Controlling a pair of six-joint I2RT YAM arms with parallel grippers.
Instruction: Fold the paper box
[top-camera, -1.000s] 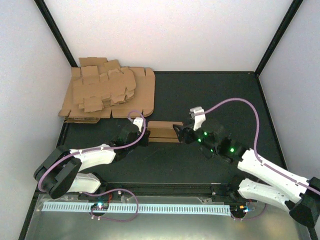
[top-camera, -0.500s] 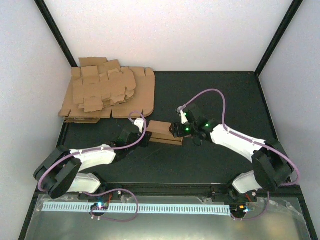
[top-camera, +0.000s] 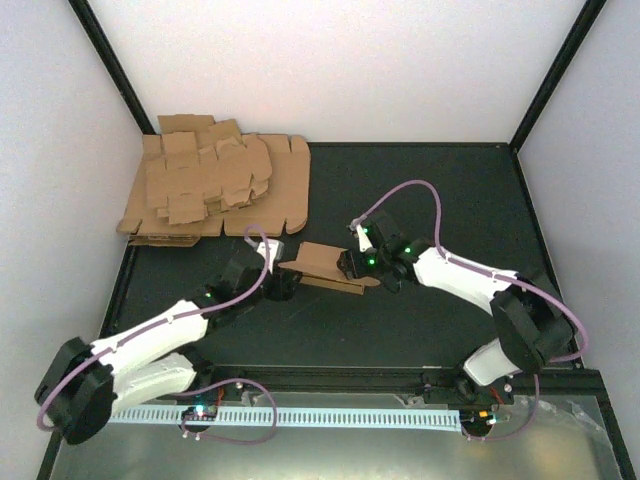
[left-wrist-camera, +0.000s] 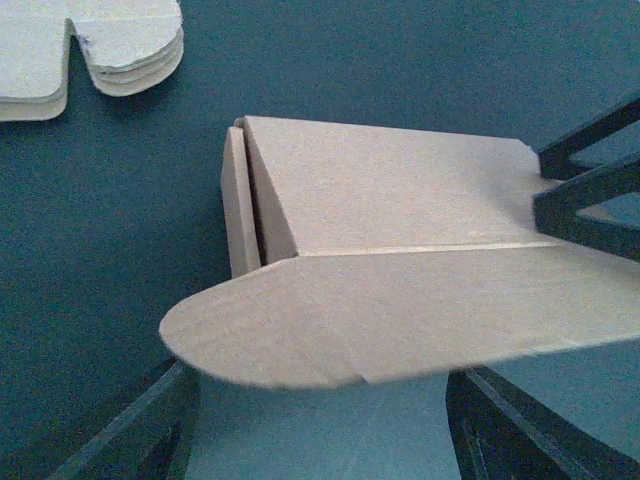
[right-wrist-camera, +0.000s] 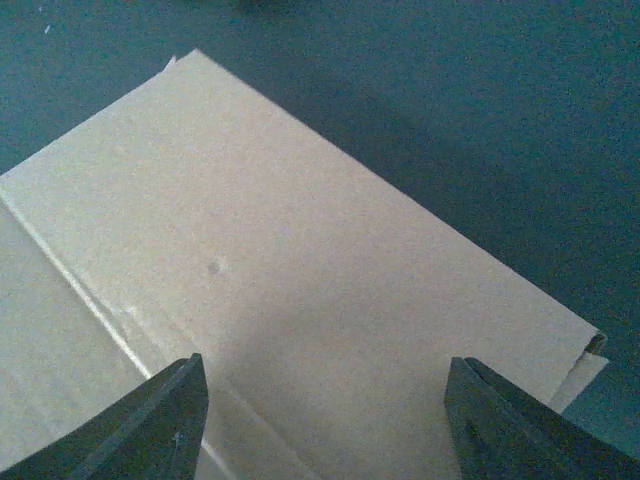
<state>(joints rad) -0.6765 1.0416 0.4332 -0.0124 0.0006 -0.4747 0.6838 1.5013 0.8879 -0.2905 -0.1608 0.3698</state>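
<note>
From above, I see the box (top-camera: 322, 266) lying on the dark table (top-camera: 430, 190) about midway between my two arms, only a small gap from the pile of cardboard sheets (top-camera: 215, 190) in the far left corner. The left gripper (top-camera: 272, 281) sits at the box's left end and the right gripper (top-camera: 352, 265) at its right end. The box lies slightly askew to the table edge.

On the left wrist camera my fingers (left-wrist-camera: 150, 440) stand wide apart and pinch nothing. A rounded flap (left-wrist-camera: 330, 320) juts toward the lens across the gap between them, not yet turned in. A narrow side flap (left-wrist-camera: 238, 205) stands at the box's end beside it. The other arm's dark fingers show at the box's far end.

On the right wrist camera the fingers (right-wrist-camera: 140, 430) are also spread wide, with a broad brown panel of the box filling the space between them. I cannot tell whether they press on the box or only straddle it.

I judge the step to be tucking in that rounded flap along the lid's long front edge. To do it well I would first make sure the right side really steadies the body. Then I would bring one left fingertip flat against the flap near its crease and push it squarely toward the opening. That should make it bend on the scored line rather than buckle, with the side flap kept inside.
</note>
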